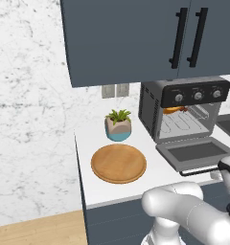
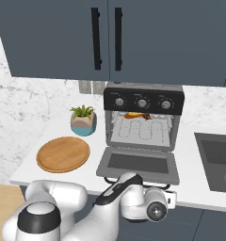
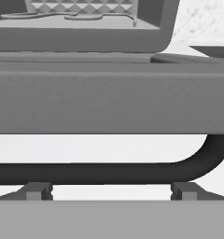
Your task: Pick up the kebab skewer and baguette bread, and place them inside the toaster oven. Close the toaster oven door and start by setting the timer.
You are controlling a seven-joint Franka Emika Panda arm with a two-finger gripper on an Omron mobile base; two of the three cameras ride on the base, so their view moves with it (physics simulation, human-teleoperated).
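Observation:
The toaster oven point(image 1: 184, 103) point(image 2: 143, 101) stands on the counter with its door point(image 1: 198, 152) point(image 2: 138, 163) folded down flat and open. On the wire rack inside lie the golden baguette bread point(image 1: 171, 110) point(image 2: 133, 115) and, right beside it, the dark red kebab skewer point(image 1: 184, 109) point(image 2: 145, 116). My gripper point(image 3: 111, 191) is open and holds nothing. Its fingertips point(image 3: 38, 190) stand wide apart just below the door's black bar handle point(image 3: 109, 172) point(image 1: 198, 170). In the hand view the door's grey front edge point(image 3: 109, 102) lies across the picture above the handle.
An empty wooden plate point(image 1: 118, 163) point(image 2: 63, 154) lies left of the oven, and a small potted plant point(image 1: 118, 125) point(image 2: 83, 120) stands behind it. A dark sink point(image 2: 218, 155) is set into the counter on the right. Blue-grey wall cabinets point(image 1: 136, 38) hang above.

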